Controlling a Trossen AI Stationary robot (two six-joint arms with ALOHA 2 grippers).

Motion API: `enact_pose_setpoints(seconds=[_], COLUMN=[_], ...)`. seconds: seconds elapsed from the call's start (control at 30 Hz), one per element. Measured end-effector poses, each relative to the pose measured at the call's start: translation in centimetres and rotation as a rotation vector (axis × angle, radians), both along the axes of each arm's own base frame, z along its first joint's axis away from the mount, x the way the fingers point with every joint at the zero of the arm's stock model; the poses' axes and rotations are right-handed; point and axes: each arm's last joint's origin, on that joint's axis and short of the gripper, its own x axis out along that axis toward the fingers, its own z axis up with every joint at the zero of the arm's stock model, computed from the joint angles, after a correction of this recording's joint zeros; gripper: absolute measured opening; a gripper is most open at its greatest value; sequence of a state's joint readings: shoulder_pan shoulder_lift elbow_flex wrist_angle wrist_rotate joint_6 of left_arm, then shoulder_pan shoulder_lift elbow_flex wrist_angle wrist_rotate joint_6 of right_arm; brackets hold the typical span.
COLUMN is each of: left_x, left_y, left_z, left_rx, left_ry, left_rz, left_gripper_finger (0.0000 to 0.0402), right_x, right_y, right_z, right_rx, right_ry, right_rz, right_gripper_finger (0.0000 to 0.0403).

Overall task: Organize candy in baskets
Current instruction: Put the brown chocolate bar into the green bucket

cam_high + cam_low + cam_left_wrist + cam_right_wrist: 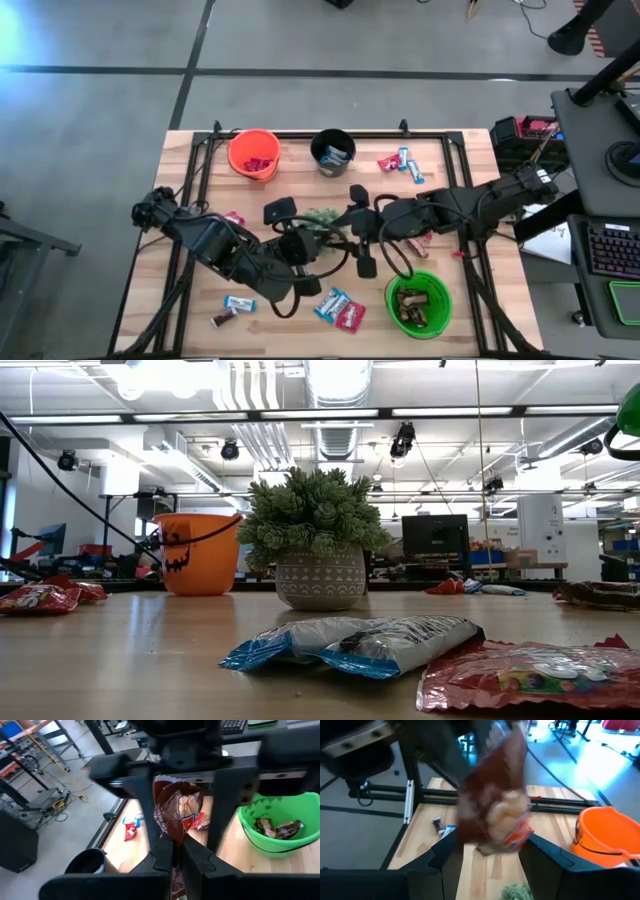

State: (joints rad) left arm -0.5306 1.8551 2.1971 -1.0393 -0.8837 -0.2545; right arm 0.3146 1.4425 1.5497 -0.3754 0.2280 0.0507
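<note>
Dark brown shiny candy wrapper (175,815) pinched in the left gripper (174,851), jaws clamped on its lower end.
Right gripper (490,851) spread apart around it; spiky green potted plant (320,219) below, bright green plastic bucket (280,827) beside.

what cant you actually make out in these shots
- High view: the handover itself; the dark left arm and right arm cover the brown wrapped candy bar between them.
- Right wrist view: the brown candy bar's label, smeared by motion blur.
- Low view: the bright green plastic bucket, cut off by the frame edge.
- High view: contents of the black round bucket, too small.
</note>
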Motion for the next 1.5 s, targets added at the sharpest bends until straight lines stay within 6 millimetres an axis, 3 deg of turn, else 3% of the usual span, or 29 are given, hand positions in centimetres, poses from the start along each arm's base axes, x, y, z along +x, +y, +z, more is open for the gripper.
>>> enact_pose_setpoints(seconds=[0.27, 0.6, 0.83, 1.1, 1.33, 1.5], left_x=[0.4, 0.5, 0.5, 0.1, -1.1, -1.9], left_y=[0.5, 0.7, 0.7, 0.9, 1.4, 1.8], left_z=[-0.1, -0.1, -0.1, 1.0, 2.3, 2.3], left_rx=[0.019, 0.025, 0.030, 0.019, 0.029, 0.055], left_ry=[0.012, 0.017, 0.019, 0.014, 0.031, 0.097], left_rz=[-0.003, 0.000, -0.001, -0.029, -0.031, -0.029], left_gripper_finger=[0.0000, 0.0000, 0.0014, 0.0078, 0.0137, 0.0145], right_x=[0.1, 0.1, 0.0, -0.1, -1.3, -2.6], right_y=[-0.2, -0.2, -0.2, -0.2, -0.5, 0.2], right_z=[0.2, 0.0, -0.1, -0.4, -1.5, -2.9], right_rx=[-0.006, 0.016, 0.044, 0.061, 0.115, 0.158], right_ry=[-0.018, -0.001, 0.009, 0.053, 0.216, 0.391], right_rz=[-0.001, -0.016, -0.022, -0.030, -0.084, -0.133], right_gripper_finger=[0.0158, 0.0030, 0.0029, 0.0027, 0.0027, 0.0027])
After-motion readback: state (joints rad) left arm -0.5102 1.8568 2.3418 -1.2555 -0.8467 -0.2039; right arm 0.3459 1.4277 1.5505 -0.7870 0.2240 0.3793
